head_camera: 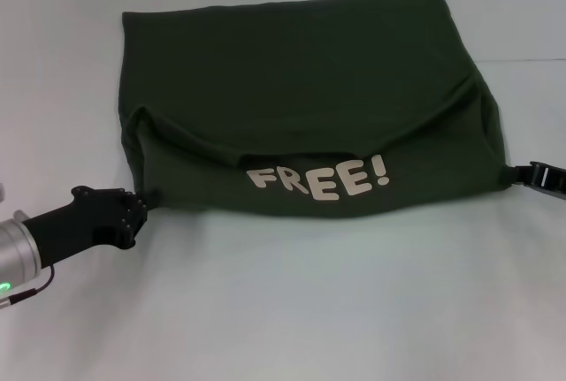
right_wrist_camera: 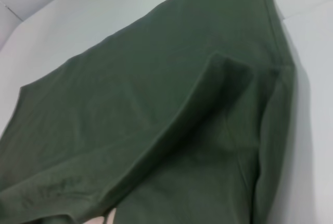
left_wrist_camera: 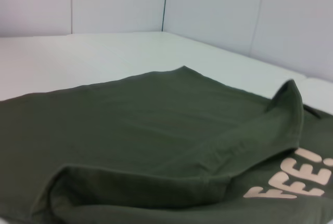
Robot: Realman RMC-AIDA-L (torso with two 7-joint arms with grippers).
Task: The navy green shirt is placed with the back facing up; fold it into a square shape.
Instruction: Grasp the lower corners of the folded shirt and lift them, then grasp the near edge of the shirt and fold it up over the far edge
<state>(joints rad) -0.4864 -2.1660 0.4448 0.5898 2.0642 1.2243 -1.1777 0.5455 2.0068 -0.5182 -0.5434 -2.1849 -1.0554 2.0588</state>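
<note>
Navy green shirt (head_camera: 301, 107) lies mid-table, already folded once or more: rough rectangle, near edge turned over so the cream "FREE!" lettering (head_camera: 318, 182) shows on a flap facing the robot. The flap isn't flat. It bows up in a curved ridge across the width, with puffed pockets at both near corners. Far edge is straight and lies flat.

Left gripper (head_camera: 141, 202) is at the near-left corner, touching the cloth; tips seem pinched on the fabric edge, but they're partly hidden, so can't tell for sure. Right gripper (head_camera: 531, 173) is at the near-right corner, touching or just beside the hem; only its front end is in view, with the fingers shut. Neither wrist view shows its own fingers, just cloth.

Progress, my read: sleeves not visible, likely tucked in; a lengthwise fold is in progress or just laid. Outline is still wider than deep, so not square yet. Left to do: flatten the flap, probably one more fold.

Material: soft matte cotton, olive-dark, limp, holds loose rolls instead of creases. Table (head_camera: 283, 310) is plain white and smooth, with white panel walls (left_wrist_camera: 119, 0) behind.
</note>
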